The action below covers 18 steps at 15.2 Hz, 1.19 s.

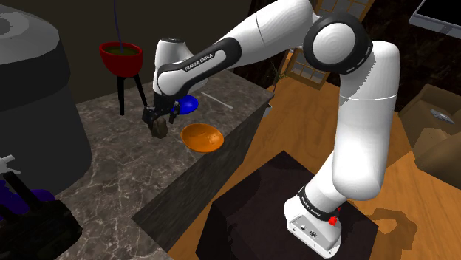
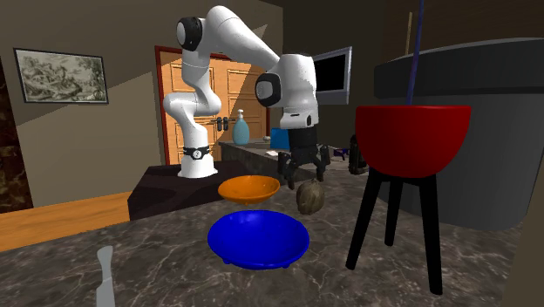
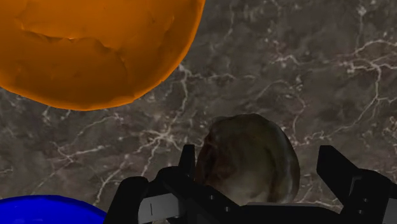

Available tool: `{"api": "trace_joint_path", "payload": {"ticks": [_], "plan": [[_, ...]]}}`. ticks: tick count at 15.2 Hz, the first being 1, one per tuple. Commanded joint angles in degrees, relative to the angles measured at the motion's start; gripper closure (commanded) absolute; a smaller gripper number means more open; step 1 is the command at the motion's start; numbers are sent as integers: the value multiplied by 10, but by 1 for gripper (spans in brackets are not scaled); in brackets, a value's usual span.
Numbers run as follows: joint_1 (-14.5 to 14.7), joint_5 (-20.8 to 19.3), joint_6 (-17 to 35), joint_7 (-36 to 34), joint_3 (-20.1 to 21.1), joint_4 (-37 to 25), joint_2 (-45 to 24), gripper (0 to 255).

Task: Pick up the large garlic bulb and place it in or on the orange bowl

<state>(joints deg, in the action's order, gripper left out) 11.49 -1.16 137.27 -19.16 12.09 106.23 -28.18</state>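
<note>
The garlic bulb (image 1: 159,131), a brownish-grey lump, rests on the dark marble counter (image 1: 96,170). My black gripper (image 1: 156,117) hangs just above it, open. In the wrist view the bulb (image 3: 248,158) lies between the gripper's (image 3: 261,167) spread fingers; one finger (image 3: 186,159) is close to its side and the other (image 3: 337,168) stands apart from it. The orange bowl (image 1: 202,137) sits right beside the bulb, towards the counter's edge. From the second exterior view the bulb (image 2: 309,198) is just right of the orange bowl (image 2: 248,187), under the gripper (image 2: 302,171).
A blue bowl (image 2: 258,237) sits close to the orange bowl (image 3: 95,44). A red bowl on black legs (image 2: 411,138) stands near the bulb. A large dark grey vessel (image 1: 29,81) fills the counter's far side. The counter drops off beside the black stand (image 1: 281,199).
</note>
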Motion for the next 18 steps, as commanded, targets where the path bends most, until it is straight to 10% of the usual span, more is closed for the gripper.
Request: {"api": "trace_joint_path", "payload": {"ticks": [1, 3, 4, 18], "plan": [[0, 0, 0, 0, 0, 0, 0, 0], [0, 0, 0, 0, 0, 0, 0, 0], [0, 0, 0, 0, 0, 0, 0, 255], [-3, 5, -29, 1, 3, -6, 24, 255]]}}
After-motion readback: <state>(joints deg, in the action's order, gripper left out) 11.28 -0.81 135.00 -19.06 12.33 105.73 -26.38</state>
